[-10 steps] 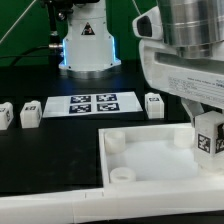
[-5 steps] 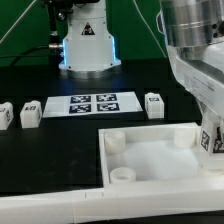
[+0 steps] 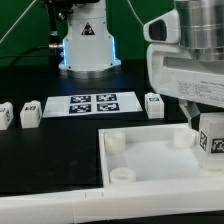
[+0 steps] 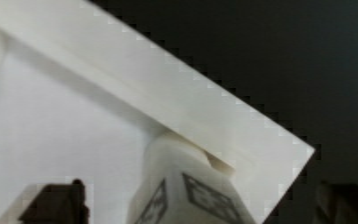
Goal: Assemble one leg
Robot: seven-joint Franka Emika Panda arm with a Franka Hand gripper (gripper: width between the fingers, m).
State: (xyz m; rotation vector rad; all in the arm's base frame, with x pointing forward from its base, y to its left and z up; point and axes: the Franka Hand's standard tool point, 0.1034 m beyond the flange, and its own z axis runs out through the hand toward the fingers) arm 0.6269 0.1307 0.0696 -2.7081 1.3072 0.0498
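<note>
The gripper [image 3: 207, 125] is open around the leg [image 3: 213, 143], a small chunky white block whose black-and-white tag faces the exterior camera. It stands upright on the panel [image 3: 150, 160], at the panel's near corner on the exterior view's right, in the corner socket [image 3: 183, 138] there. In the wrist view the leg stands close to the panel's edge, with a dark finger [image 4: 51, 205] on each side, apart from it.

The leg looks like rigid moulded plastic: light, stiff and unlikely to crush, but smooth enough to slip or twist if pushed off-centre. Its flat opposite sides seem the best purchase. A grip high on the block leaves the lower end free to turn in the socket.
</note>
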